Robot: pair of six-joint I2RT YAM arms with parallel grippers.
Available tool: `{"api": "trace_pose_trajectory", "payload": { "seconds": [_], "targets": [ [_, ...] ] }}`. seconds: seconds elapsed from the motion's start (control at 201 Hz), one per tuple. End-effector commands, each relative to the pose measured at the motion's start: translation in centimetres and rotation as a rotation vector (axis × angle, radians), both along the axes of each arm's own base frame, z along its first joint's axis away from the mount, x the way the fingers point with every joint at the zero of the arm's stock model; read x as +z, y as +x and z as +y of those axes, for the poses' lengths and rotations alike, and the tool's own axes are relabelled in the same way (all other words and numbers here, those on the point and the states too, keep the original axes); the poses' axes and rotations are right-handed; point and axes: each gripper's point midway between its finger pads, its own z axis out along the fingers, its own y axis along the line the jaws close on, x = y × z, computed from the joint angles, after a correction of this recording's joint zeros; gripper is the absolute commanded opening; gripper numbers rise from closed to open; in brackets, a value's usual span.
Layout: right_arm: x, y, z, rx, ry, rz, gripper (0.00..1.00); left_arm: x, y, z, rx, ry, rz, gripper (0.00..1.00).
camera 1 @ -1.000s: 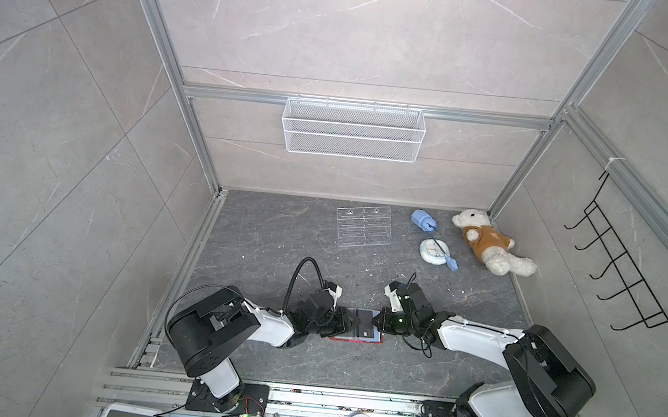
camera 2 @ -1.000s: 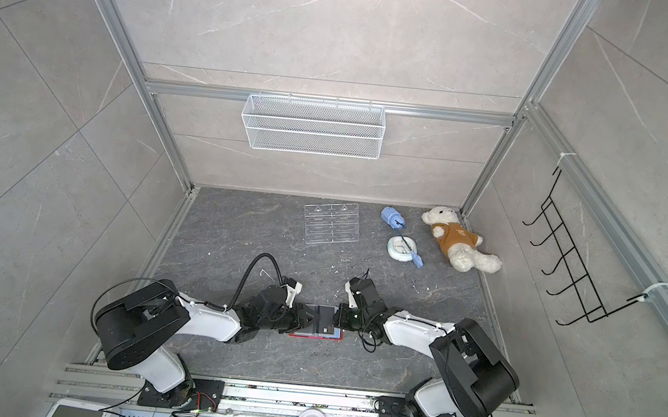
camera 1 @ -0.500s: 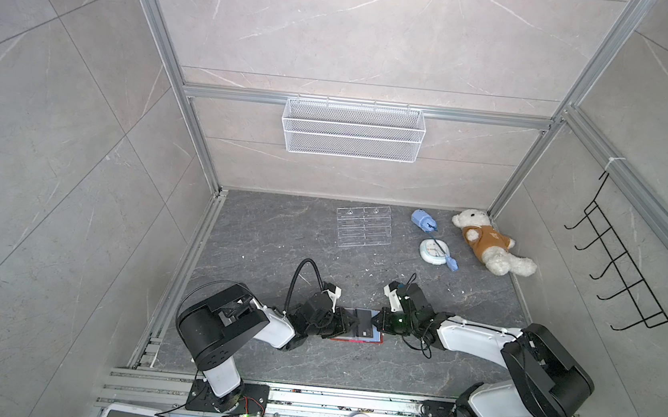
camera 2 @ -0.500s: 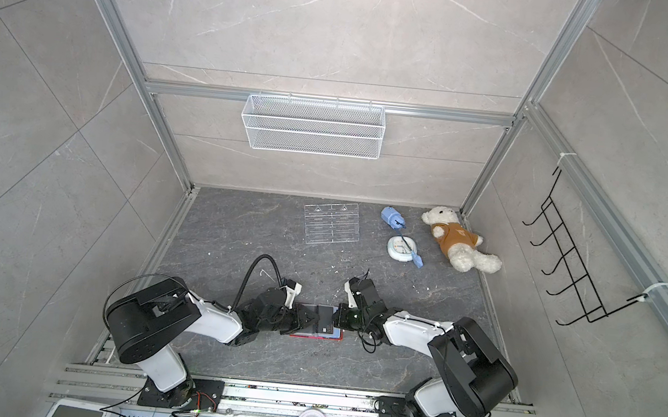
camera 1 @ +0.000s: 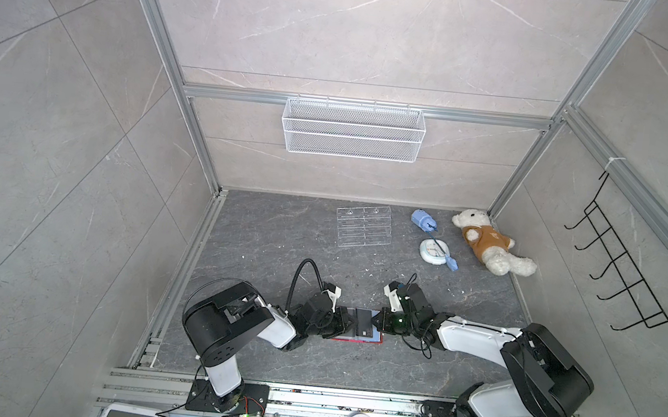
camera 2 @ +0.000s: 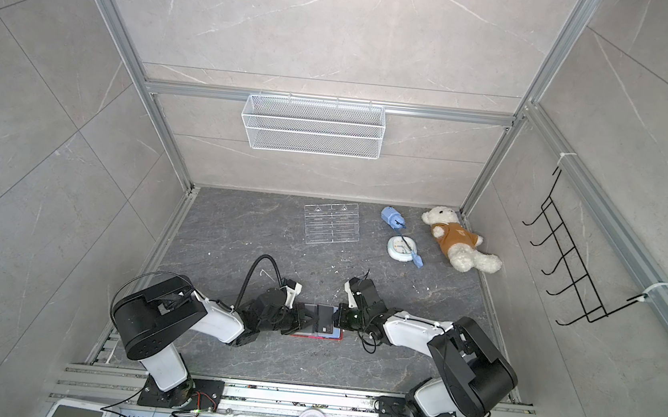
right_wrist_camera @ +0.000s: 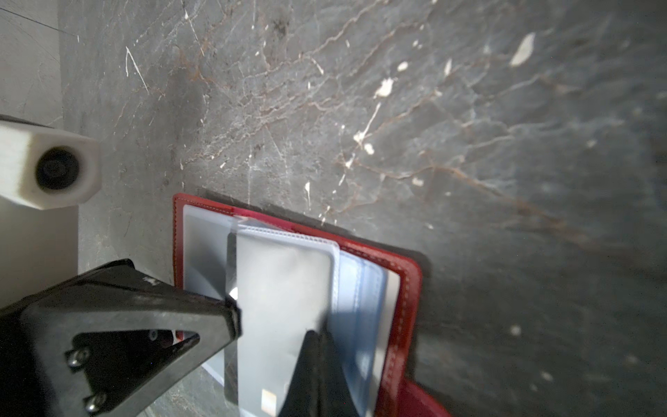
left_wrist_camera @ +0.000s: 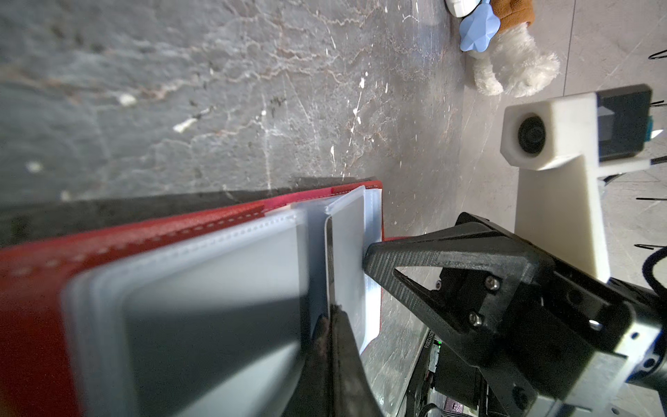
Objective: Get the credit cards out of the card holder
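The red card holder (camera 1: 357, 340) (camera 2: 315, 337) lies open on the grey floor between the two arms, with its clear and pale blue sleeves fanned up (left_wrist_camera: 180, 227) (right_wrist_camera: 408, 289). A dark credit card (right_wrist_camera: 231, 267) (camera 1: 363, 324) sticks a little way out of a clear sleeve. My left gripper (left_wrist_camera: 329, 317) (camera 1: 350, 324) is shut on that card's edge. My right gripper (right_wrist_camera: 317, 337) (camera 1: 375, 326) is shut on the far edge of the same sleeve. Each wrist view shows the other gripper's black fingers (left_wrist_camera: 397, 260) (right_wrist_camera: 162, 307) at the sleeve.
A clear acrylic stand (camera 1: 364, 226), a blue object (camera 1: 421, 219), a white round clock (camera 1: 432, 251) and a teddy bear (camera 1: 483, 242) lie at the back of the floor. A wire basket (camera 1: 352, 130) hangs on the back wall. Black hooks (camera 1: 626, 279) hang on the right wall.
My left gripper has closed onto the card's edge. The right gripper has stayed shut on the sleeve, and the holder has not moved.
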Motion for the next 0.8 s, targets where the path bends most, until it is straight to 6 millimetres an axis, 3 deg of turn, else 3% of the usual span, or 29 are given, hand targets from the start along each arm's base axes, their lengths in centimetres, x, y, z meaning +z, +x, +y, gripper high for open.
{"api": "trace_pose_trajectory", "payload": {
  "seconds": [0.0, 0.249, 0.493, 0.627, 0.791],
  "targets": [
    [-2.2, -1.4, -1.3, -0.012, -0.062, 0.076, 0.04, -0.2, -0.1, 0.5, 0.007, 0.01, -0.015, 0.0],
    [-2.5, -1.4, -1.5, -0.015, -0.074, 0.083, 0.04, -0.6, -0.7, 1.7, 0.018, 0.039, -0.01, 0.0],
    [-2.4, -1.4, -1.5, -0.011, -0.076, 0.081, 0.04, -0.2, -0.6, 1.7, 0.023, 0.02, -0.018, 0.0],
    [-2.4, -1.5, -1.5, -0.011, -0.076, 0.084, 0.04, -0.1, -0.4, 1.4, 0.033, -0.003, -0.016, 0.34],
    [-2.4, -1.6, -1.4, -0.005, -0.076, 0.085, 0.04, -0.6, -0.5, 1.2, 0.036, -0.03, 0.004, 0.37]
  ]
}}
